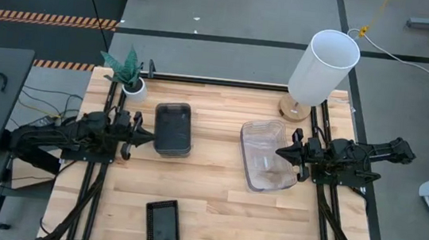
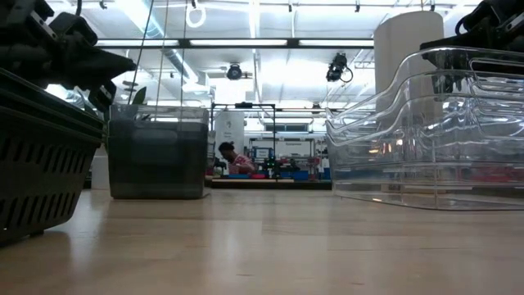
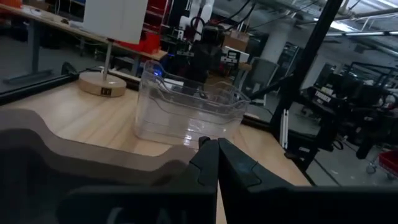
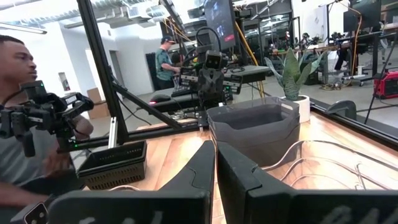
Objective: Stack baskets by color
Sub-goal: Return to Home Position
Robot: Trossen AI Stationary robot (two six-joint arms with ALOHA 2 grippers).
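The left gripper (image 1: 147, 138), pinched closed and empty, rests just left of the grey basket stack (image 1: 173, 129). The black stack (image 1: 163, 224) lies nearer. The clear stack (image 1: 262, 157) sits right, beside the clenched, empty right gripper (image 1: 281, 151). With colours sorted, both arms appear parked.

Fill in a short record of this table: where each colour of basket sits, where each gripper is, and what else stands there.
grey baskets: one stack, left of centre
clear baskets: one nested stack, right of centre
black baskets: one pile near the table edge opposite the plant pot
left gripper: shut, holding nothing, beside the grey stack's left side
right gripper: shut, holding nothing, at the clear stack's right edge
other things: white cylinder and plant pot, both at the far edge
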